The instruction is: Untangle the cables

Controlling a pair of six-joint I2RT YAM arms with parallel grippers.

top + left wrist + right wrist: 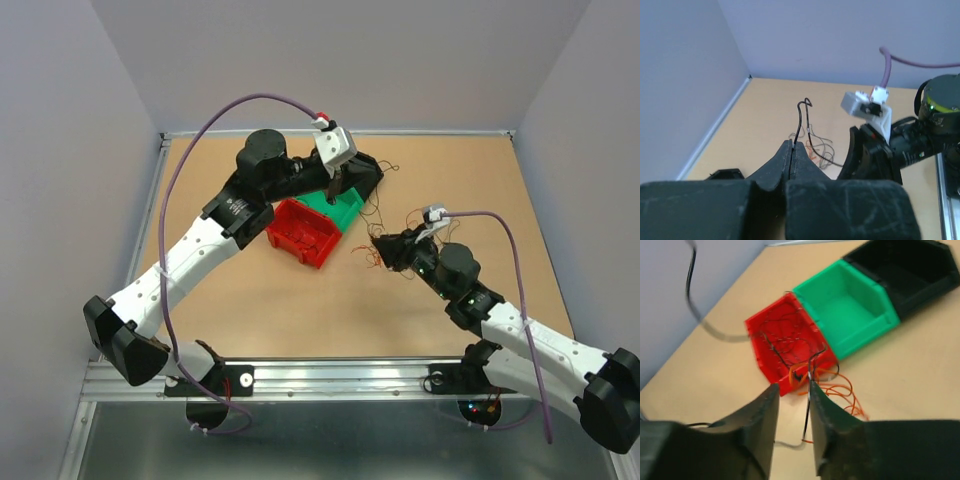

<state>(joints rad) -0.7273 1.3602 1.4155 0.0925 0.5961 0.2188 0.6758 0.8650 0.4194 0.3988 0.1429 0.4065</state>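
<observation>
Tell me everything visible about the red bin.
The red bin is an open-topped plastic box, upright on the table, set diagonally left of centre. Its side meets the green bin. Dark wires cross it in the right wrist view; whether they lie in it or before it is unclear. Orange wires lie on the table by its front.

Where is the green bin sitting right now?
Top view: the green bin sits mid-table toward the far edge, between the red bin and the black bin.
</observation>
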